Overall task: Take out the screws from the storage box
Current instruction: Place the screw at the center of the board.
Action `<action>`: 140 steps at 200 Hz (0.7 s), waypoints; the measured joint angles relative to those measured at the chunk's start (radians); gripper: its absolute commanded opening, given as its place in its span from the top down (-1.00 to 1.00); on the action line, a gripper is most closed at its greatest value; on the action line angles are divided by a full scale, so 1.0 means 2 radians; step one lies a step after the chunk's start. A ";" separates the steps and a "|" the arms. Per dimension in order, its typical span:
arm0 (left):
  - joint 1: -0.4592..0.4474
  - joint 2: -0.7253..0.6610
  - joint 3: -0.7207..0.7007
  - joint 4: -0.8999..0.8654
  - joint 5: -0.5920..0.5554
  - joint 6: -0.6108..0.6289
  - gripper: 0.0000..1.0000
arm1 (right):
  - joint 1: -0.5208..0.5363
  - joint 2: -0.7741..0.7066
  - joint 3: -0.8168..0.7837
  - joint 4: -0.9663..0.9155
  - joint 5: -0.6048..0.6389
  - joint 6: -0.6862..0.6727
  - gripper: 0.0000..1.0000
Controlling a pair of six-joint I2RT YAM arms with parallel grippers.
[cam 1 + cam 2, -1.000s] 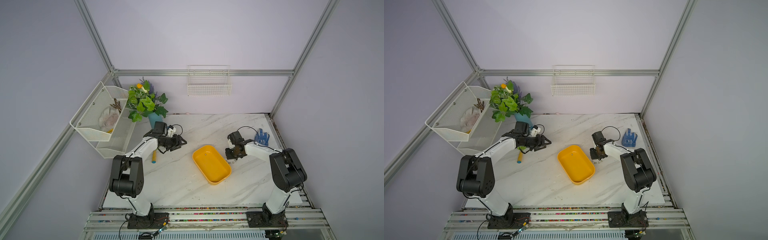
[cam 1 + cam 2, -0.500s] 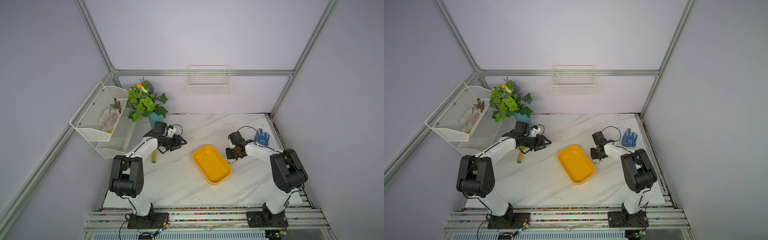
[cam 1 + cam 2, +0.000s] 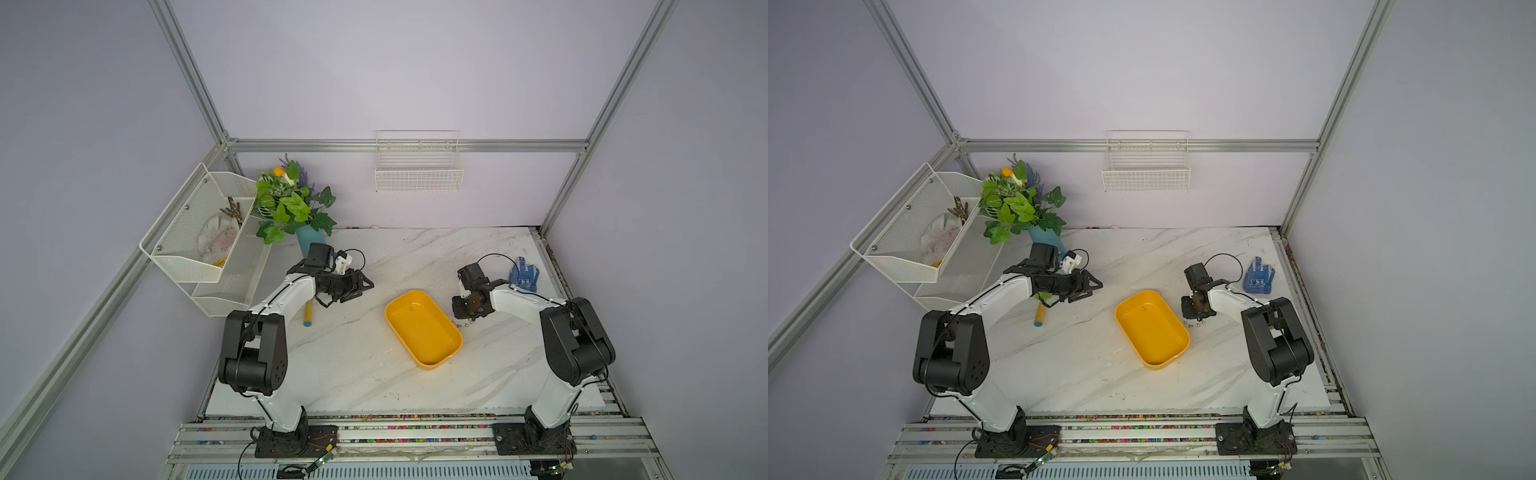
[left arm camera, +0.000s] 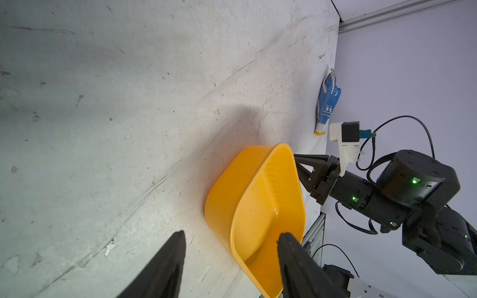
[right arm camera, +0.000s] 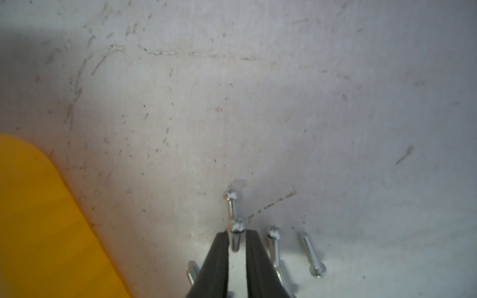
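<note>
In a top view, screws (image 3: 462, 323) lie beside the storage box (image 3: 430, 340), under the right gripper (image 3: 457, 311), with one screw (image 3: 411, 308) inside. Left wrist: left gripper (image 4: 232, 233) gapes (empty). Right wrist: the fingers (image 5: 219, 258) are barely parted, a screw (image 5: 236, 241) loose between them

From my station the storage box (image 3: 426, 336) looked like smooth, glossy yellow plastic, and the screws (image 5: 312, 254) were bare silvery metal that caught the light on their heads. The table (image 3: 353, 365) read as a matt, marble-patterned slab, scuffed and scratched when seen up close, while the glove (image 4: 327, 100) was knitted cloth studded with raised blue dots
</note>
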 measured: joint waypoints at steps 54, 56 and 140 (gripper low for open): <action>0.000 0.000 0.000 0.000 0.000 0.000 -0.23 | 0.000 -0.003 0.000 -0.007 0.000 0.000 0.54; 0.000 0.000 0.000 0.000 0.000 0.000 -0.23 | 0.000 -0.004 0.000 -0.008 0.000 0.000 0.54; 0.000 0.000 0.000 0.000 0.000 0.000 -0.22 | 0.044 -0.130 0.044 -0.007 -0.102 -0.019 0.38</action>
